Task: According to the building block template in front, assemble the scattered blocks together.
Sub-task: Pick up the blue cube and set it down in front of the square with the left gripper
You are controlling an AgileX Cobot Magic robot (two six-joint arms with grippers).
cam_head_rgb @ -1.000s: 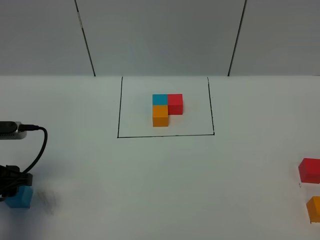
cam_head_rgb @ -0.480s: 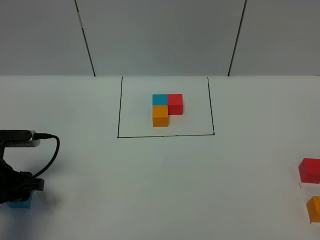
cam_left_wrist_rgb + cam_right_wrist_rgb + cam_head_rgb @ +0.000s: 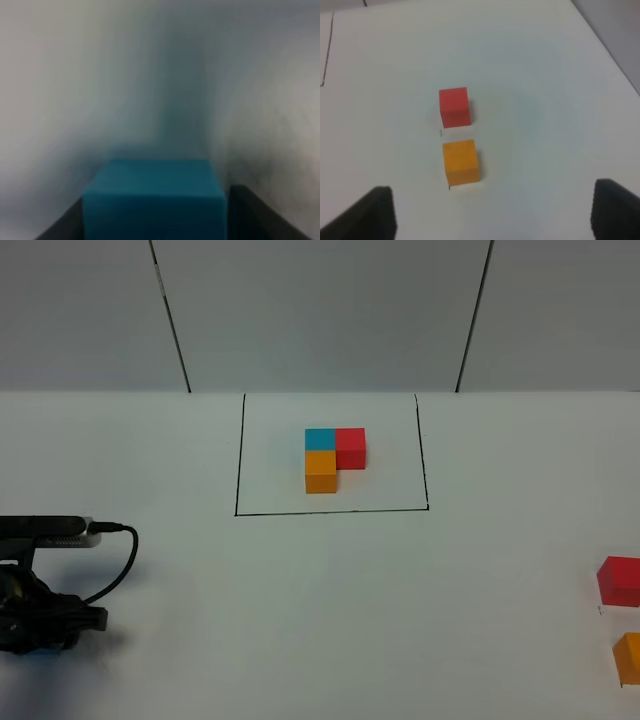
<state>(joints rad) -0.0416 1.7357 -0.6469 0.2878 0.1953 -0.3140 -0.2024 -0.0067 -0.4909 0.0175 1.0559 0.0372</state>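
The building block template (image 3: 334,460), an L of blue, red and orange cubes, sits inside a black outline (image 3: 238,455) at the table's middle. Of the scattered blocks, the blue cube (image 3: 154,197) sits at the bottom middle of the left wrist view, with my left gripper (image 3: 155,215) shut on it and a dark finger (image 3: 62,227) pressed against each side. From the high camera the left arm (image 3: 40,620) hides almost all of that cube at the lower left. A red cube (image 3: 620,582) (image 3: 454,106) and an orange cube (image 3: 630,658) (image 3: 461,161) lie apart at the far right. My right gripper (image 3: 497,200) hangs open above them, well away from the orange cube.
A black cable (image 3: 118,560) loops off the left arm. The table's right edge (image 3: 615,60) runs well away from the red and orange cubes. Grey wall panels (image 3: 320,310) stand behind the table.
The left arm has slid to the right over the blue cube, of which only a sliver still shows from the high camera. Its jaws have closed in. The cubes on the right lie as before.
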